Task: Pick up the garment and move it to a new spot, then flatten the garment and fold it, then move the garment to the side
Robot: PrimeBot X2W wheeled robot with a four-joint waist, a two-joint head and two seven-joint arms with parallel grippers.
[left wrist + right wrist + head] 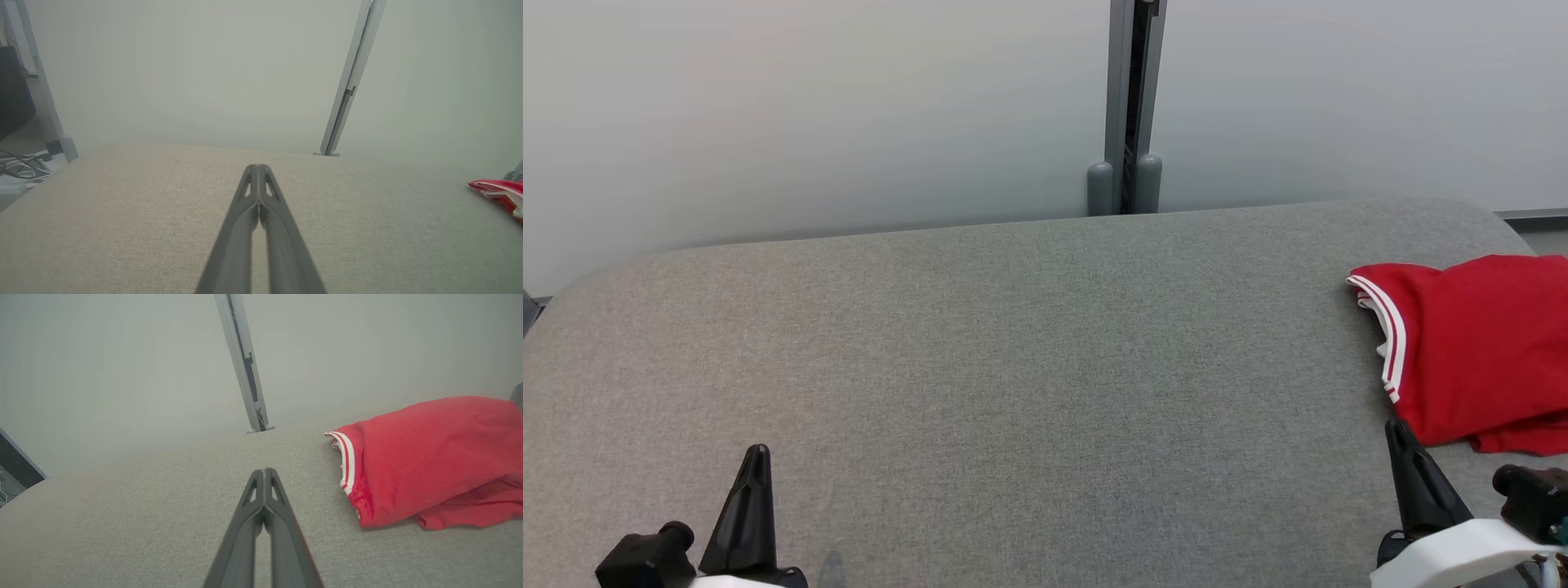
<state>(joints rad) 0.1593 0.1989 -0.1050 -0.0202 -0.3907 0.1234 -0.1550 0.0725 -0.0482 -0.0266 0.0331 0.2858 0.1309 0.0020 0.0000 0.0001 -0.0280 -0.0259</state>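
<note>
The left gripper [756,457] and right gripper [1396,429] sat pinched together, empty, parked well above the table [1013,367]. The garment [1478,351] lay loosely folded at the table's right edge, beside the right gripper, possibly already set aside.

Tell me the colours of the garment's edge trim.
White trim with a red stripe; clearest in the right wrist view.

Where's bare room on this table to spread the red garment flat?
Middle and left of the table are bare, from the left gripper back to the wall post. Crowded only at the right edge: the red garment, beyond the right gripper.
</note>
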